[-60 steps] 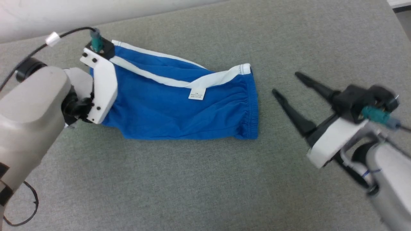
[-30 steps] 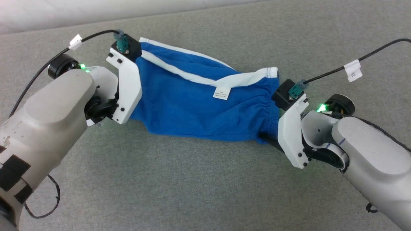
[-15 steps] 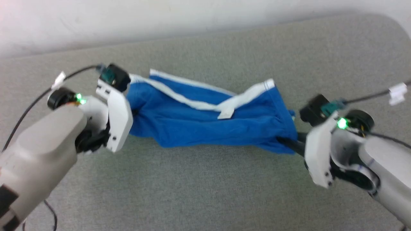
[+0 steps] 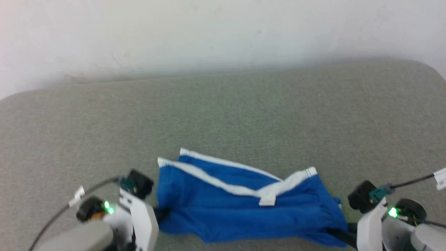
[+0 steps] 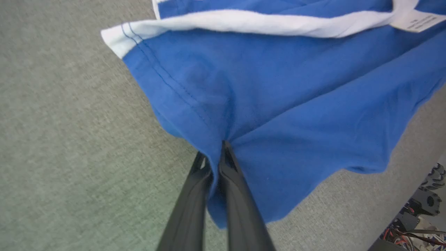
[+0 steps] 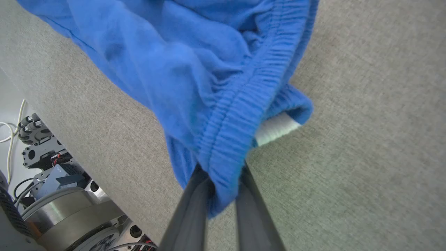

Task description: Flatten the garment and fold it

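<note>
The garment [image 4: 226, 212], royal-blue shorts with white trim bands and a small white tag [image 4: 267, 201], hangs stretched between my two grippers low in the head view. My left gripper [image 4: 163, 211] is shut on the leg-hem end. In the left wrist view that gripper [image 5: 217, 153] pinches a fold of blue garment [image 5: 278, 104] just inside the stitched hem. My right gripper [image 4: 336, 231] is shut on the other end. The right wrist view shows this gripper [image 6: 223, 181] clamped on the gathered elastic waistband of the garment [image 6: 174, 52].
A grey fabric-covered table [image 4: 244, 115] stretches back to a white wall [image 4: 223, 35]. Its near edge [image 6: 87, 153] runs close under the garment in the right wrist view, with my base's machinery [image 6: 52, 195] below it.
The head camera has tilted up, so the garment sits lower in the picture. My right gripper has closed on the waistband, and the garment is now drawn out between both grippers.
</note>
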Controlling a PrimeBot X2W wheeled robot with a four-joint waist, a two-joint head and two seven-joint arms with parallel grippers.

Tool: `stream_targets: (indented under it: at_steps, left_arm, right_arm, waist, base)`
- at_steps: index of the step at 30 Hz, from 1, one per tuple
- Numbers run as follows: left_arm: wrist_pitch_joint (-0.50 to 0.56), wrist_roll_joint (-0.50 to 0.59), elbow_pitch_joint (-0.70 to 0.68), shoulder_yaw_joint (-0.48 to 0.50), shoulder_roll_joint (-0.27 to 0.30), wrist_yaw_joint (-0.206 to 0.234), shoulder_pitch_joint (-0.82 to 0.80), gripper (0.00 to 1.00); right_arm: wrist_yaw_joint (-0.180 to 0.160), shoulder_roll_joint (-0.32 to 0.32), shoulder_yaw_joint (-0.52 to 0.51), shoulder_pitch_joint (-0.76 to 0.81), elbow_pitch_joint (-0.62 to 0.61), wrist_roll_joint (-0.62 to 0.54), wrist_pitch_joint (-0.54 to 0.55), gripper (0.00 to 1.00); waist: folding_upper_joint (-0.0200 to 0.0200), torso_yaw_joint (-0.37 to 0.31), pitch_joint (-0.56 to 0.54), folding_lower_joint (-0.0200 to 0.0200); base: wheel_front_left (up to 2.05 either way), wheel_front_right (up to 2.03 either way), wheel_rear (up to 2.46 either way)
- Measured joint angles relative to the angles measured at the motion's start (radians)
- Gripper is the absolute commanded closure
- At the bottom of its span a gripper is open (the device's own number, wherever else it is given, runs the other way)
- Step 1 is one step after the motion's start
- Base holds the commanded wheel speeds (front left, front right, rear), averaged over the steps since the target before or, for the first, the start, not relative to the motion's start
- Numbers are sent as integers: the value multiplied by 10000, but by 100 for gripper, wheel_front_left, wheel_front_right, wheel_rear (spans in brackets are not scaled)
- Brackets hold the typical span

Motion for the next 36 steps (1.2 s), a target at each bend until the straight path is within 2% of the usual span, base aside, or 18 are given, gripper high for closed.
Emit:
stream_targets:
  at_steps: [3, 7, 8, 9, 10, 14, 16, 21, 25, 29, 32, 36]
  left_arm:
    - [-67, -2, -520, -25, 54, 357, 709, 100]
    - [-50, -21, -788, -48, 50, 512, 1267, 100]
    - [-58, 4, -790, -54, 29, 539, 1338, 100]
    - [-94, 58, -765, -54, 0, 617, 1373, 62]
    - [-199, 186, -698, -52, -27, 667, 1402, 0]
    - [-1011, 522, -594, 42, -48, 974, 1512, 0]
    - [-1708, 803, -642, 240, -40, 1321, 1525, 0]
    - [-3526, 1618, -936, 874, 54, 2610, 1570, 0]
    - [-4232, 2299, -1315, 1753, 2, 3870, 1812, 0]
    - [-4299, 3590, -2021, 3104, -242, 5018, 2240, 0]
    - [-4309, 4717, -2623, 4316, -621, 5670, 2840, 0]
    - [-4309, 5958, -3258, 5779, -1279, 6042, 3904, 0]
  right_arm:
    - [0, -33, -98, 391, 370, 36, 12, 100]
    - [2, 19, -132, 742, 740, 132, 86, 100]
    - [2, 52, -153, 763, 815, 111, 84, 76]
    - [2, 105, -192, 770, 857, 77, 40, 7]
    - [0, 151, -236, 771, 857, 54, -2, 0]
    - [-2, 29, -606, 762, 291, -182, -82, 0]
    - [-2, -232, -917, 748, -334, -261, 15, 0]
    - [-2, -1037, -2274, 734, -1557, -554, 577, 0]
    - [-2, -1160, -3559, 805, -1893, -825, 1409, 0]
    - [-2, -909, -4445, 1243, -1839, -1012, 2522, 0]
    - [-2, -431, -4828, 1685, -1766, -1091, 3235, 0]
    - [-2, 322, -5202, 2206, -1613, -1187, 3793, 0]
  waist:
    - [0, 149, -154, 1]
    - [0, 271, -238, 3]
    - [0, 280, -250, 3]
    - [0, 283, -266, 3]
    - [0, 280, -292, 3]
    - [0, 236, -484, 3]
    - [0, 208, -608, 3]
    - [0, 169, -899, 2]
    - [0, 221, -978, 2]
    - [0, 318, -892, 3]
    - [0, 417, -785, 4]
    - [0, 561, -588, 4]
  base:
    - [0, 0, 0]
    - [0, 0, 0]
    - [0, 0, 0]
    - [0, 0, 0]
    - [0, 0, 0]
    - [0, 0, 0]
    - [0, 0, 0]
    - [0, 0, 0]
    - [0, 0, 0]
    - [0, 0, 0]
    - [0, 0, 0]
    - [0, 0, 0]
